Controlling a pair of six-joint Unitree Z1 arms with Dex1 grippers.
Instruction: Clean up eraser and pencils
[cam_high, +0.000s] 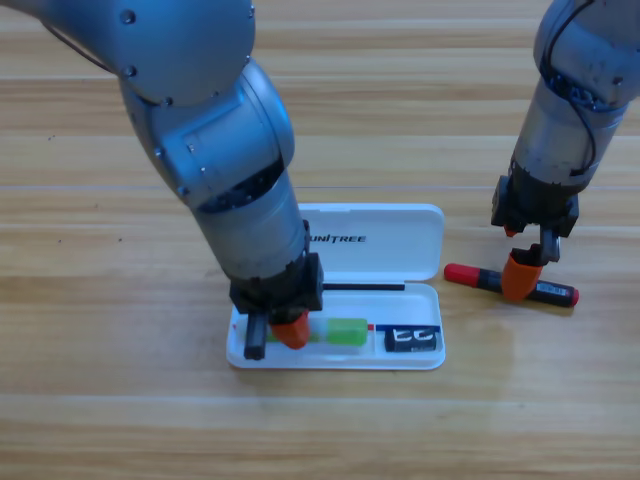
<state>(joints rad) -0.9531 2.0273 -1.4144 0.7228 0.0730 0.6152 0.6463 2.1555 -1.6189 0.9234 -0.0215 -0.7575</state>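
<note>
An open white case (420, 362) lies at the table's middle front. In its tray, the light-green pencil (346, 331) lies lengthwise. My left gripper (278, 334) points straight down on that pencil's left part and hides it. The dark eraser (413, 341) sits in the tray's right end. To the right of the case, on the table, lies the black marker with a red cap (462, 273). My right gripper (521, 284) points down on its middle, covering part of the barrel.
The case's lid (400, 240) lies flat behind the tray, hinged open. The left arm's bulky grey body (215, 150) looms over the table's left middle and hides the wood beneath it.
</note>
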